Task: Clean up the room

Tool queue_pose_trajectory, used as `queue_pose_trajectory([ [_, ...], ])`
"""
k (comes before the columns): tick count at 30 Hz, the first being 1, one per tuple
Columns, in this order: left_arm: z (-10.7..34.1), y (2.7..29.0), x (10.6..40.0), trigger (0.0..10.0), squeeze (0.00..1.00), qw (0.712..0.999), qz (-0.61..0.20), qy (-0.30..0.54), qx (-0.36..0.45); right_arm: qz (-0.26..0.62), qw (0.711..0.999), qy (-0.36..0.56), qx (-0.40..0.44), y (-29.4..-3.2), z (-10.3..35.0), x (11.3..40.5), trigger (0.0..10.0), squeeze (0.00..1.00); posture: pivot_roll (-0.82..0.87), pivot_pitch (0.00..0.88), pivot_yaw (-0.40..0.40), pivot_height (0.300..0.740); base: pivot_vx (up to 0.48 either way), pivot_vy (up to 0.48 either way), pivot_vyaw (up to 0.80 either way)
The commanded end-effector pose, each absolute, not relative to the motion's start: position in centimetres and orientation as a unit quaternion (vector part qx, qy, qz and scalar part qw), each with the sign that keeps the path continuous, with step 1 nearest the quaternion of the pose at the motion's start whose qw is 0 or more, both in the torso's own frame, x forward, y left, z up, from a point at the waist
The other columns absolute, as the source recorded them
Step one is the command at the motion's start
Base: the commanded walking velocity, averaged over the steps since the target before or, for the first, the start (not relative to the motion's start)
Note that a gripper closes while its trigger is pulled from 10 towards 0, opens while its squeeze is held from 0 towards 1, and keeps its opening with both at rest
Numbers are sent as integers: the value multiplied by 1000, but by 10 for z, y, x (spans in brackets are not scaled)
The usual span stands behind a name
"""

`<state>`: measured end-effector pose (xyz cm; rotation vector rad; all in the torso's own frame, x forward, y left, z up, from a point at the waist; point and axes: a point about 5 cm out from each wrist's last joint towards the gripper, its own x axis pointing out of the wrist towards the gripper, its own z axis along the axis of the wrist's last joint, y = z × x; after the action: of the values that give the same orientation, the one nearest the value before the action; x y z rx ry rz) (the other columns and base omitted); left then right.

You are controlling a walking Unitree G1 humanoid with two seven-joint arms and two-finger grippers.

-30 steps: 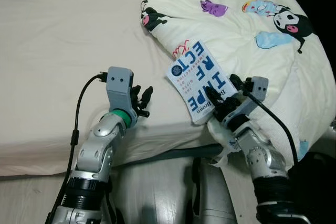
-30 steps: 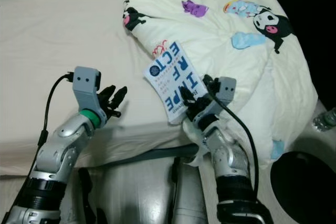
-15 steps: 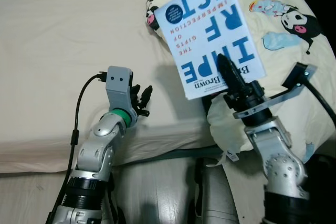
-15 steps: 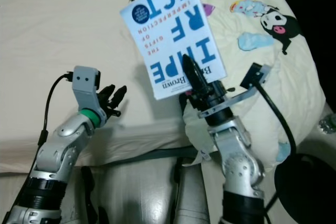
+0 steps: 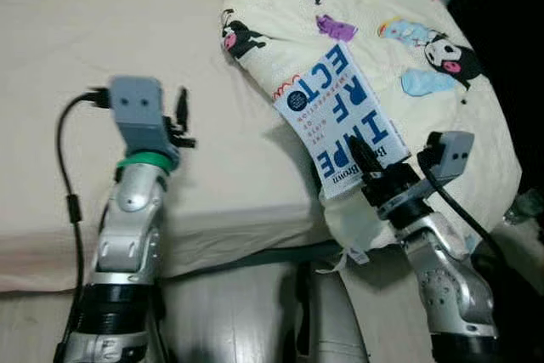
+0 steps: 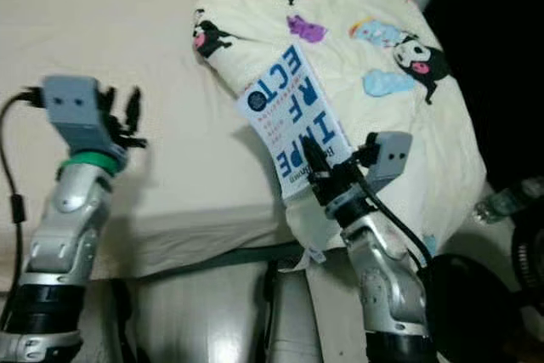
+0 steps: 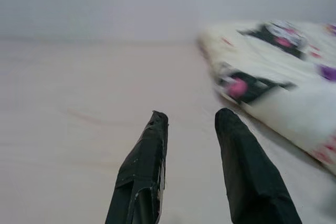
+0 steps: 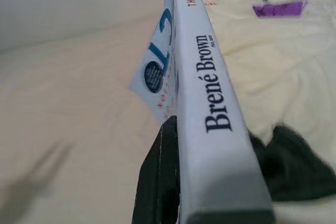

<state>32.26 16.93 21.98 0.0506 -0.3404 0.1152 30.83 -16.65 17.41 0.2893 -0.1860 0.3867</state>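
At centre right of the frame, the right hand (image 5: 367, 161) is clamped on a white paperback book with blue lettering (image 5: 338, 121), over a cream cartoon-print quilt (image 5: 399, 65). Left of it, the left hand (image 5: 180, 118) hovers over the beige bed sheet (image 5: 76, 48), fingers (image 7: 142, 174) apart.

Left end effector (image 5: 182, 118) raised with fingers parted; right end effector (image 5: 364, 161) clamped, forearm angled up.

Glossy paper book (image 5: 342, 121), soft printed cloth quilt (image 5: 399, 31), matt smooth bedsheet (image 5: 102, 31).
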Motion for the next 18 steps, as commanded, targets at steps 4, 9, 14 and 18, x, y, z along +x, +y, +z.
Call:
queue_pose_trajectory([
  [4, 218, 160, 315, 10000, 0, 985, 41, -167, 17, 160, 971, -147, 105, -175, 194, 321, 10000, 0, -28, 42, -77, 541, 0, 0, 0],
  [9, 214, 141, 322, 10000, 0, 990, -6, -141, -30, 150, 971, -156, 96, -175, 196, 322, 10000, 0, -35, 34, -75, 565, 0, 0, 0],
  [14, 217, 121, 328, 10000, 0, 988, -45, -141, -34, 147, 972, -157, 92, -176, 194, 322, 10000, 0, -50, 28, -60, 578, 0, 0, 0],
  [18, 218, 112, 331, 10000, 0, 988, -57, -142, -35, 141, 973, -162, 90, -177, 193, 323, 10000, 0, -55, 27, -54, 597, 0, 0, 0],
])
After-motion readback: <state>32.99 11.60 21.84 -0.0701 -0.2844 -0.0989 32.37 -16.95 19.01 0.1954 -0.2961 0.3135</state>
